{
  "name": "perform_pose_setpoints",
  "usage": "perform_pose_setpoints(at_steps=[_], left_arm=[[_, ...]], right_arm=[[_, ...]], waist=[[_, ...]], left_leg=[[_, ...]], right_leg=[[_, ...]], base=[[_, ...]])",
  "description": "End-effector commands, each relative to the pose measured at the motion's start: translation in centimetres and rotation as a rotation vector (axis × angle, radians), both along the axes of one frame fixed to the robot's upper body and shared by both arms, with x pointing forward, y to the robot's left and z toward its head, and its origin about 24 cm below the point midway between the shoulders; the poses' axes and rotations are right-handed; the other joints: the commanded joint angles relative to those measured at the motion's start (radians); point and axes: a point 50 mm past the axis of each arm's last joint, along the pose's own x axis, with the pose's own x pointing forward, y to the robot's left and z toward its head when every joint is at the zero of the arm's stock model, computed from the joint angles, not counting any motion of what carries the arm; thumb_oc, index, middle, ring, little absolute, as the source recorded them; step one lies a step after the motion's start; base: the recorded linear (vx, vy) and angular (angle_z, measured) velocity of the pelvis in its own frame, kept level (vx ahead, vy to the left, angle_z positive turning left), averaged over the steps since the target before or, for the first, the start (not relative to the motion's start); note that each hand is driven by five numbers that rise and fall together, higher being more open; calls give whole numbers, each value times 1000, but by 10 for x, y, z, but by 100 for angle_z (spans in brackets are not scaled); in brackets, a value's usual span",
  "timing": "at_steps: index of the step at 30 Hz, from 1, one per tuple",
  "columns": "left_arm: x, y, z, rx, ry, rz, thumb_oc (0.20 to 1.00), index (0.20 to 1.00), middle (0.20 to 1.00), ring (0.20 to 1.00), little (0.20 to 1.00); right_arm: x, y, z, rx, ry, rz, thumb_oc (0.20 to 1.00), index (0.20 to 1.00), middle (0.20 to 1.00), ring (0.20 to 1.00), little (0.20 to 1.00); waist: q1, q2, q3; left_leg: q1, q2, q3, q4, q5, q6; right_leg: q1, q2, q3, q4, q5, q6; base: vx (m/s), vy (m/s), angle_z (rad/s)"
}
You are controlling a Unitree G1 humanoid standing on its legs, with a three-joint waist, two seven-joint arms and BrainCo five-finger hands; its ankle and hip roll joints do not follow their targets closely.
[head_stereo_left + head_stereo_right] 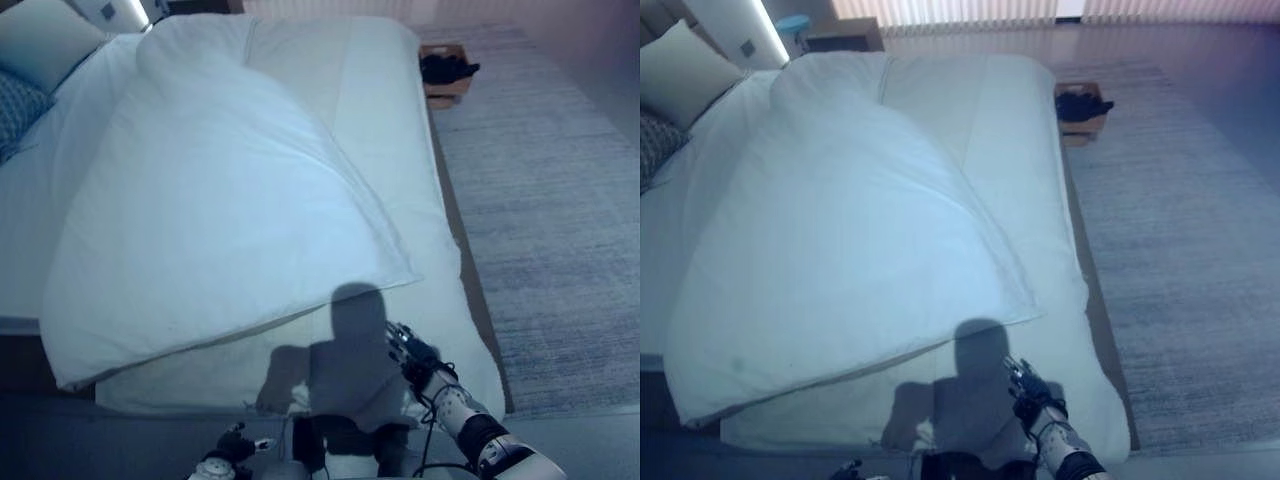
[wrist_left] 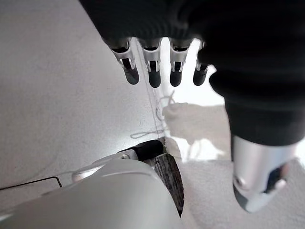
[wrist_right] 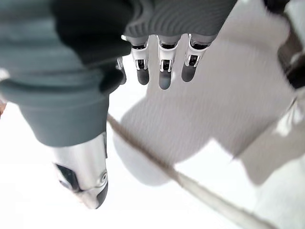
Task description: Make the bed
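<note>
The duvet point(image 1: 220, 220) is left skewed across the bed point(image 1: 400, 150), its corner unspread; nothing is gripped by the spread right robot hand point(image 1: 412, 352) nearby.

A wide bed point(image 1: 400, 130) under a pale sheet fills the view. A white duvet point(image 1: 210, 220) lies skewed over its middle and 9 o'clock side, one corner pointing toward 4 o'clock. At 10 o'clock lie a white pillow point(image 1: 45, 40) and a patterned pillow point(image 1: 15, 110).
</note>
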Motion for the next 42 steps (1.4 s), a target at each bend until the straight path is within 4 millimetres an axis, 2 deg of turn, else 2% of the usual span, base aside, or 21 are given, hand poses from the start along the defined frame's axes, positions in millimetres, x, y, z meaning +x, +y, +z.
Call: perform_pose_setpoints(at_steps=[1, 4, 12, 17, 18, 19, 21, 22, 23, 27, 31, 32, 33, 34, 35, 36, 37, 38, 39, 41, 42], left_arm=[[20, 1, 7, 23, -47, 18, 1000, 1000, 1000, 1000, 1000], [32, -5, 12, 8, -88, 9, 1000, 1000, 1000, 1000, 1000], [54, -23, 24, -55, -193, 9, 1000, 1000, 1000, 1000, 1000], [67, -34, 33, -85, -262, -13, 1000, 1000, 1000, 1000, 1000], [68, -34, 33, -85, -263, -13, 1000, 1000, 1000, 1000, 1000], [72, -35, 36, -87, -282, -23, 1000, 1000, 1000, 1000, 1000], [76, -39, 40, -103, -309, -27, 1000, 1000, 1000, 1000, 1000], [77, -39, 40, -103, -310, -27, 1000, 1000, 1000, 1000, 1000], [82, -42, 45, -112, -334, -37, 1000, 1000, 1000, 1000, 1000], [90, -47, 51, -125, -370, -52, 1000, 1000, 1000, 1000, 1000], [99, -52, 61, -151, -423, -60, 1000, 1000, 1000, 1000, 1000], [102, -54, 65, -165, -446, -58, 1000, 1000, 1000, 1000, 1000], [103, -54, 65, -165, -447, -58, 1000, 1000, 1000, 1000, 1000], [106, -57, 69, -188, -472, -53, 1000, 1000, 1000, 1000, 1000], [115, -66, 83, -278, -544, -31, 1000, 1000, 1000, 1000, 1000], [114, -66, 83, -278, -544, -30, 1000, 1000, 1000, 1000, 1000], [120, -78, 98, -405, -607, -5, 1000, 1000, 1000, 1000, 1000], [120, -78, 98, -405, -607, -5, 1000, 1000, 1000, 1000, 1000], [125, -92, 118, -558, -676, 9, 1000, 1000, 1000, 1000, 1000], [129, -104, 141, -703, -737, 11, 1000, 1000, 1000, 1000, 1000], [128, -103, 140, -703, -735, 13, 1000, 1000, 1000, 1000, 1000]], right_arm=[[28, 29, 35, 113, -133, -35, 1000, 1000, 1000, 1000, 1000], [53, 32, 59, 131, -182, -89, 1000, 1000, 1000, 1000, 1000], [91, 29, 107, 230, -272, -239, 1000, 1000, 1000, 1000, 1000], [121, 16, 169, 282, -435, -338, 1000, 1000, 1000, 1000, 1000], [121, 16, 170, 283, -436, -338, 1000, 1000, 1000, 1000, 1000], [129, 9, 193, 277, -495, -360, 1000, 1000, 1000, 1000, 1000], [135, 3, 214, 279, -552, -385, 1000, 1000, 1000, 1000, 1000], [135, 2, 214, 279, -553, -385, 1000, 1000, 1000, 1000, 1000], [139, -5, 234, 274, -603, -405, 1000, 1000, 1000, 1000, 1000], [143, -14, 256, 272, -654, -431, 1000, 1000, 1000, 1000, 1000], [147, -19, 293, 246, -738, -435, 1000, 1000, 1000, 1000, 1000], [148, -20, 297, 237, -750, -438, 595, 595, 595, 595, 595], [148, -20, 298, 237, -750, -438, 595, 595, 595, 595, 595], [147, -21, 302, 238, -764, -442, 200, 200, 200, 200, 200], [146, -23, 311, 223, -797, -452, 200, 200, 200, 200, 200], [146, -23, 311, 223, -797, -453, 200, 200, 200, 200, 200], [145, -20, 315, 210, -822, -446, 200, 200, 200, 200, 200], [145, -20, 315, 210, -822, -446, 200, 200, 200, 200, 200], [142, -14, 320, 154, -863, -417, 200, 200, 200, 200, 200], [136, -1, 324, 81, -914, -367, 200, 200, 200, 200, 200], [136, -1, 323, 80, -912, -368, 200, 200, 200, 200, 200]], waist=[[33, -46, 56], [58, -38, 88], [102, -19, 144], [132, -5, 192], [132, -5, 191], [141, -2, 207], [147, 3, 221], [147, 3, 220], [152, 6, 234], [161, 9, 248], [169, 13, 255], [170, 16, 255], [170, 16, 255], [171, 19, 255], [170, 23, 255], [170, 23, 255], [164, 20, 255], [164, 20, 255], [155, 17, 255], [141, 12, 255], [140, 12, 255]], left_leg=[[-46, -67, -11, -7, 13, 29], [-100, -70, -29, -7, 31, 26], [-194, -76, -56, -7, 51, 19], [-271, -76, -70, -7, 62, 17], [-273, -76, -70, -7, 62, 18], [-301, -78, -76, -7, 68, 17], [-329, -82, -79, -7, 74, 16], [-330, -82, -79, -7, 74, 16], [-354, -84, -85, -7, 77, 16], [-381, -87, -93, -7, 81, 16], [-428, -92, -106, -6, 85, 18], [-437, -92, -107, -7, 86, 17], [-438, -92, -108, -6, 87, 17], [-442, -94, -108, -7, 88, 16], [-448, -96, -111, -7, 89, 15], [-448, -96, -111, -7, 89, 15], [-448, -97, -112, -7, 88, 16], [-448, -97, -112, -7, 88, 16], [-440, -97, -108, -7, 86, 17], [-429, -99, -106, -7, 84, 19], [-427, -99, -106, -7, 83, 19]], right_leg=[[50, -34, 5, 5, 15, 65], [11, -39, -18, 5, 21, 68], [-59, -51, -49, 5, 31, 71], [-123, -56, -58, 5, 40, 73], [-124, -56, -58, 5, 41, 73], [-146, -58, -62, 6, 46, 74], [-169, -59, -68, 6, 51, 75], [-171, -59, -68, 7, 51, 75], [-192, -61, -70, 8, 54, 76], [-214, -61, -80, 10, 57, 78], [-256, -63, -81, 9, 63, 79], [-266, -64, -83, 9, 64, 79], [-267, -64, -83, 9, 64, 79], [-270, -65, -83, 8, 65, 79], [-277, -66, -82, 7, 68, 82], [-277, -66, -82, 7, 68, 82], [-277, -65, -80, 6, 70, 84], [-277, -66, -80, 6, 70, 84], [-273, -67, -79, 6, 71, 84], [-265, -67, -73, 6, 73, 85], [-263, -67, -73, 6, 73, 85]], base=[[4, 0, 19], [-2, 4, 13], [-2, 14, 22], [-2, 25, 13], [-11, 8, 10], [-12, 7, 8], [-12, 23, 11], [0, 26, 15], [5, 12, 11], [14, 3, 12], [17, 4, 10], [10, 8, 5], [11, 10, 3], [0, 0, 0], [0, 0, 0], [14, 34, 5], [4, 24, 7], [5, 42, 10], [-3, 31, 7], [-4, 40, 4], [-6, 58, -1]])
